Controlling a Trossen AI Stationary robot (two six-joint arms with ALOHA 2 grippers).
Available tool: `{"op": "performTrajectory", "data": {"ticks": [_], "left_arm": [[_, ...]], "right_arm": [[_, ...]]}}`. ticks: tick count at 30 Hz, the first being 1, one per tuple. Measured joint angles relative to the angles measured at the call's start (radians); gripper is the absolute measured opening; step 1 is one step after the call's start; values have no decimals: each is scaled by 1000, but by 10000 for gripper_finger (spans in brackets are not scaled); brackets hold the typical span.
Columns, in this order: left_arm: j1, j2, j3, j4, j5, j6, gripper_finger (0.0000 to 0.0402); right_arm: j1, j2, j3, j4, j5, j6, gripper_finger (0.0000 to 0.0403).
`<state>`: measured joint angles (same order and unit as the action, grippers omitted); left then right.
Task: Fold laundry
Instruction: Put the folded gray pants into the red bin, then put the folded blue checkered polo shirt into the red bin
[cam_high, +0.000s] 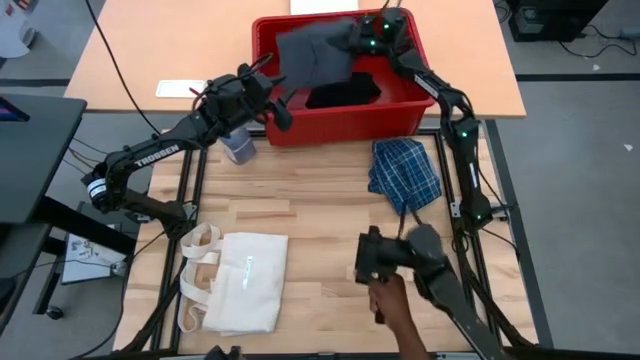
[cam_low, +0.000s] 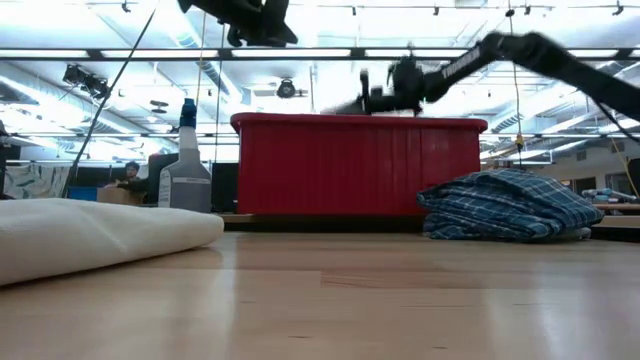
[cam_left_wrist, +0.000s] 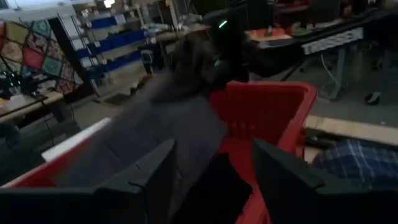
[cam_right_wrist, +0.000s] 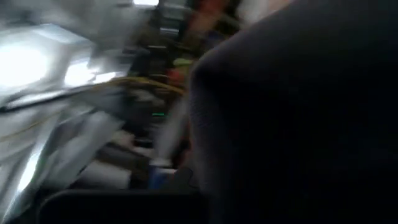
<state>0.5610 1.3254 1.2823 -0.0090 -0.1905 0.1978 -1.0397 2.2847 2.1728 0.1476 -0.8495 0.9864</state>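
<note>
Right gripper (cam_high: 352, 38): up over the far side of the red basket (cam_high: 400, 115), clamped tight on a dark grey garment (cam_high: 312, 52) that hangs spread above the basket.
Left gripper (cam_high: 272, 98): at the basket's left wall, fingers (cam_left_wrist: 292, 183) spread apart with nothing between them, pointed at the hanging grey cloth.
Grey garment: lifted clear of the basket floor, draped from the right gripper; in the left wrist view it fills the space just ahead of the open fingers.
Black garment (cam_high: 345, 93): lying inside the basket, under the lifted one.
Plaid garment (cam_high: 405, 175): folded on the wooden table (cam_high: 320, 205), just in front of the basket's right corner, close beside the right arm's links.
In the way: nothing sits between the left gripper and the cloth.
Spray bottle (cam_high: 238, 146): standing on the table under the left arm, just left of the basket.
Canvas tote bag (cam_high: 240, 282): flat on the near left of the table, well apart from the action.
Person's hand (cam_high: 392, 300): at the near edge, holding a dark device (cam_high: 385, 255).
</note>
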Motion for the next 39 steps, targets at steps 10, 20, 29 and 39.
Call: {"op": "performTrajectory", "data": {"ticks": [10, 20, 29, 39], "left_arm": [[0, -39, 0, -129, 0, 4, 210], [6, -51, 0, -143, 0, -4, 210], [2, -50, 0, -279, 3, -84, 210], [-30, -50, 0, -300, 152, -143, 210]], "right_arm": [[-58, 60, 14, -603, 37, -263, 118], [-87, 54, 49, -863, 22, -222, 289], [-82, -14, 165, -1087, 299, -381, 298], [-75, -235, 160, -1092, 597, -478, 274]]}}
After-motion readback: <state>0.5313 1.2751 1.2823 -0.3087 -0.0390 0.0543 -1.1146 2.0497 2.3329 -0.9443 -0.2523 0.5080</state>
